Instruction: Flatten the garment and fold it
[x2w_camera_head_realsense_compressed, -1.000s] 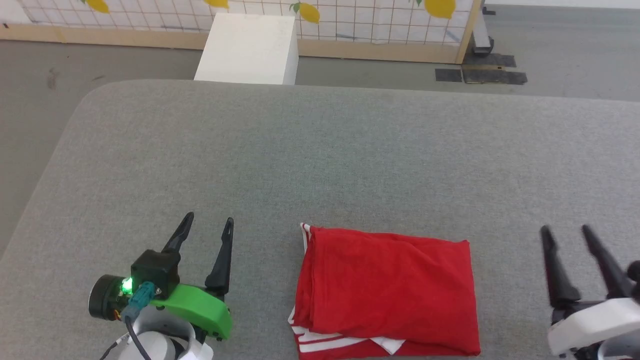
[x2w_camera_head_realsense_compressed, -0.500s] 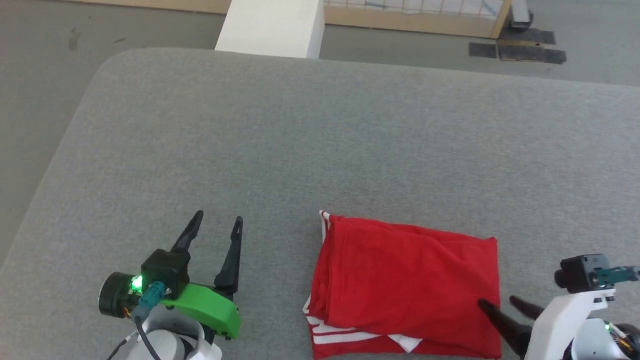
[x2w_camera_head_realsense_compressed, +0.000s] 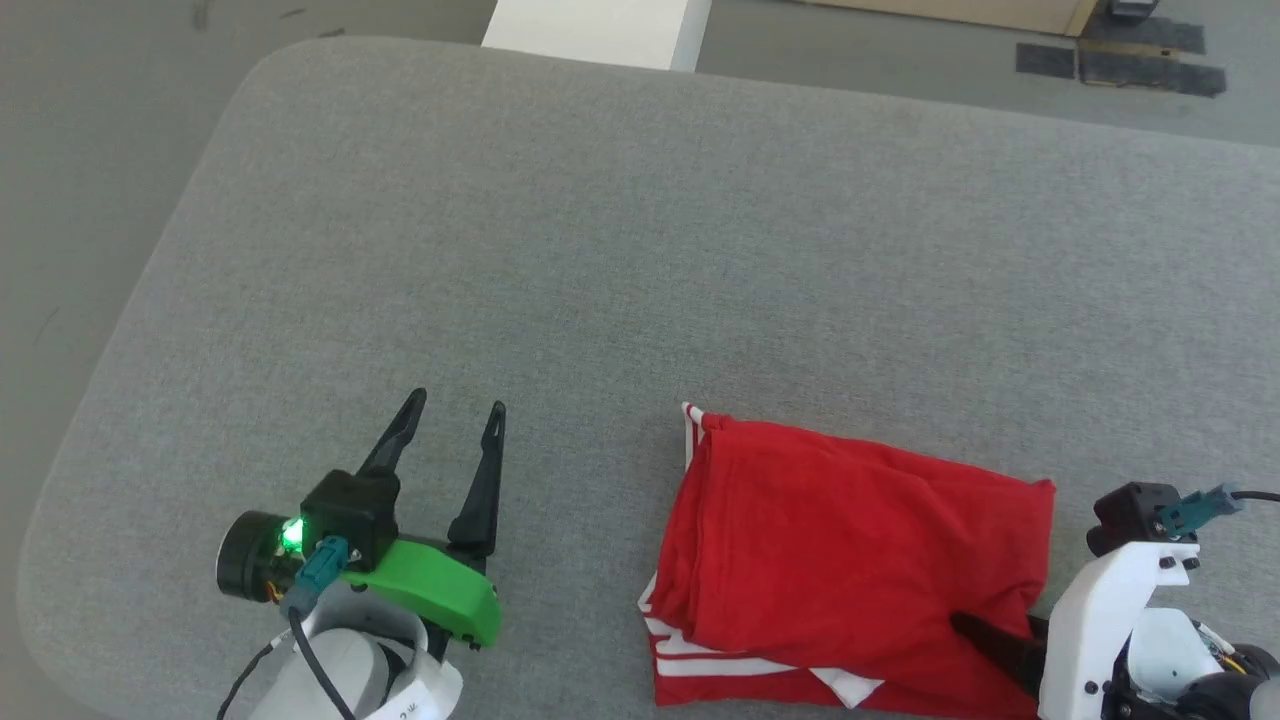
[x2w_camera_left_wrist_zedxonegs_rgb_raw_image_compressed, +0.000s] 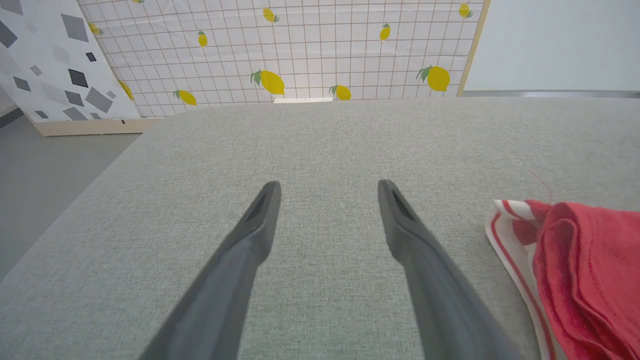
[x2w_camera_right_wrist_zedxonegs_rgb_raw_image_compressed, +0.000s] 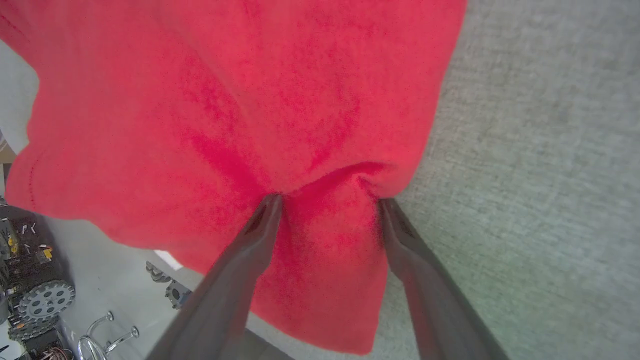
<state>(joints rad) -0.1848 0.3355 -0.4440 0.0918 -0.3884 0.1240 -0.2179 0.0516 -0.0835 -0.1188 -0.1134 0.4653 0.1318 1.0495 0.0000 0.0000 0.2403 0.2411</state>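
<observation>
Pressing of the folded garment by the right hand (x2w_camera_right_wrist_zedxonegs_rgb_raw_image_compressed: 329, 200). The garment (x2w_camera_head_realsense_compressed: 860, 560) lies on the grey counter (x2w_camera_head_realsense_compressed: 600, 250), toward the robot's right and close to the near edge. It is already doubled into a compact red rectangle. Striped trim (x2w_camera_head_realsense_compressed: 720, 668) and a corner of white lining (x2w_camera_head_realsense_compressed: 850, 690) are exposed along its near side.

The right hand is set on the garment's near right corner with its 2 fingers spread fully apart. Both tips are sunk into the cloth, and a small pucker is raised between them, but nothing is clamped. The left hand (x2w_camera_head_realsense_compressed: 458, 400) is held equally wide and empty over bare counter, just beside the trimmed left edge.

The step is judged to be a final smoothing or a pinch at this corner; the task appears nearly complete. For a clean result, the tips should be kept low and closed slowly, so that all layers are gathered together and none is peeled off. Dragging toward the counter's edge should be avoided, since the stack could be slid off. The trimmed side may be steadied by the left hand.
</observation>
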